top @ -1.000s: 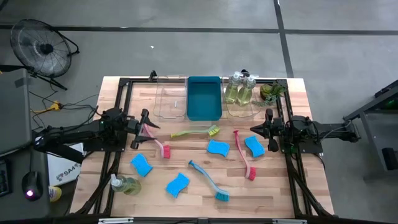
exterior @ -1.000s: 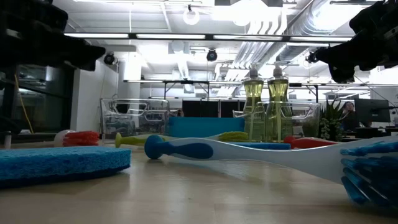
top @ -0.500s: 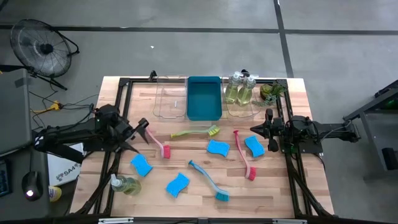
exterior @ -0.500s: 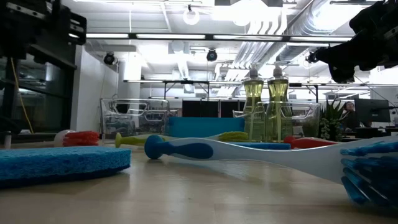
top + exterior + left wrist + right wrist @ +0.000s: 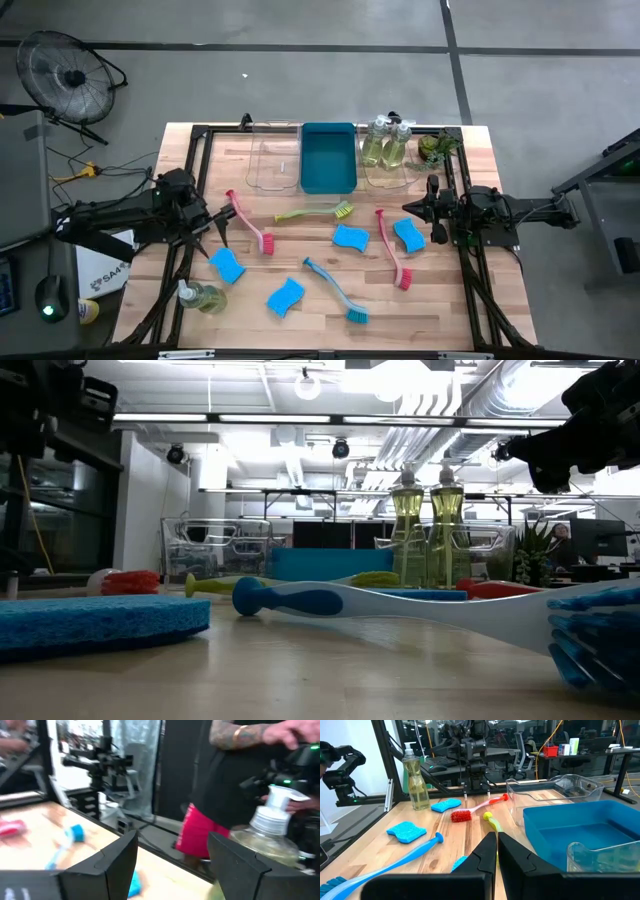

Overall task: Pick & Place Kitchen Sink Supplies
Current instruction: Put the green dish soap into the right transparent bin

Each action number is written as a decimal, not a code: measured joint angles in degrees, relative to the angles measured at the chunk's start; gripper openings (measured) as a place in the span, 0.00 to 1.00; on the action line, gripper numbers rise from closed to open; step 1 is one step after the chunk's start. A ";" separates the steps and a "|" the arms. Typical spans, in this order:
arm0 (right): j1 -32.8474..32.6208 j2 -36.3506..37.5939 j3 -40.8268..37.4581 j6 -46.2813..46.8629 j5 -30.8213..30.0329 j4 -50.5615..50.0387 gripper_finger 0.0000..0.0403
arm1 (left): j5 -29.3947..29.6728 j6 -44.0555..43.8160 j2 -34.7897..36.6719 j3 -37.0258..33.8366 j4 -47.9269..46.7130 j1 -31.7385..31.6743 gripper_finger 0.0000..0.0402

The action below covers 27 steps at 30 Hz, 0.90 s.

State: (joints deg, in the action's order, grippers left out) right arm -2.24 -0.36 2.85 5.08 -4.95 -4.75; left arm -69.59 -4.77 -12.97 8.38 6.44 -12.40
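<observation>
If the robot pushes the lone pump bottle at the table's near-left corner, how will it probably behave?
The pump bottle stands upright in the wrist views, so it may tip over or slide. The yellowish liquid inside probably makes it heavy for its size. Its clear plastic looks smooth, perhaps slippery.

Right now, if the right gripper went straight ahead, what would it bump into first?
Probably the yellow-green brush, straight ahead of the right gripper, though it might pass above it.

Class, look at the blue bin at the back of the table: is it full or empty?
Empty. From above, the blue bin shows only its bare blue floor, and the right wrist view shows nothing lying inside it.
</observation>
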 joint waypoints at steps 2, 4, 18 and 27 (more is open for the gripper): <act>-0.02 -0.02 0.00 0.00 0.02 0.00 0.03 | 0.02 -0.13 0.06 0.01 -1.47 2.26 0.58; 0.00 0.00 -0.02 0.00 0.00 0.09 0.03 | 0.58 -0.12 0.27 0.05 -3.61 4.88 0.58; 0.00 -0.01 -0.22 0.00 -0.05 1.60 0.03 | 12.43 4.93 5.80 0.09 -25.87 21.65 0.58; -0.01 -0.01 -0.20 0.00 -0.05 1.90 0.03 | 23.05 2.97 6.14 0.09 -30.04 32.56 0.58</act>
State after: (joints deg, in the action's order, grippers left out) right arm -2.25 -0.37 2.65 5.08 -4.99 -2.85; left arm -46.54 -1.80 -6.83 8.47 -23.60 20.16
